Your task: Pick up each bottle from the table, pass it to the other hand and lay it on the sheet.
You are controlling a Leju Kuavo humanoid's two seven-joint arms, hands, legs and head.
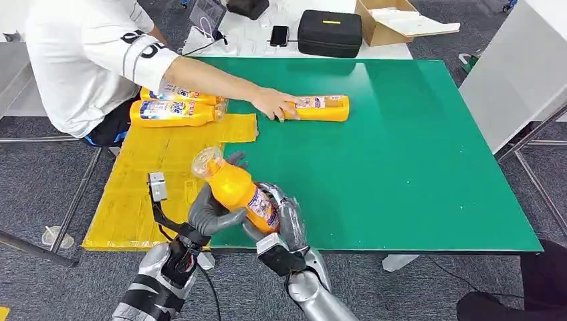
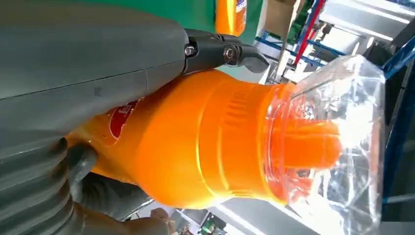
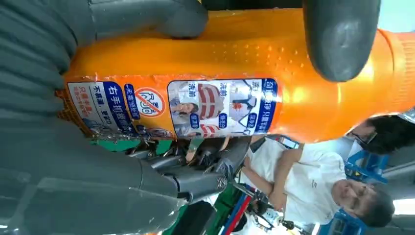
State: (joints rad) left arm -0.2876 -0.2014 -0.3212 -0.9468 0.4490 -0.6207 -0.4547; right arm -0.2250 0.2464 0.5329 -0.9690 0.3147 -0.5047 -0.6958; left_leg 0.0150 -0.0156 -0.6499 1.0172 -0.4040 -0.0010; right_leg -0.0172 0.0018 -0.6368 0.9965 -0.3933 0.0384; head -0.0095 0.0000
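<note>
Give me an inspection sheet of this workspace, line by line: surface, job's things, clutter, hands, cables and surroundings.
Surface: green table top, with a yellow sheet over its left end.
Job's things: held orange bottle, clear cap up and tilted; two bottles lying on the sheet; a fourth bottle lying on the green, under a person's hand.
Clutter: nothing seen on the green.
Hands: left hand and right hand both grip the held bottle.
Cables: black cable at the left wrist.
Surroundings: white table behind with a black case, cardboard box and phone; grey carpet.
</note>
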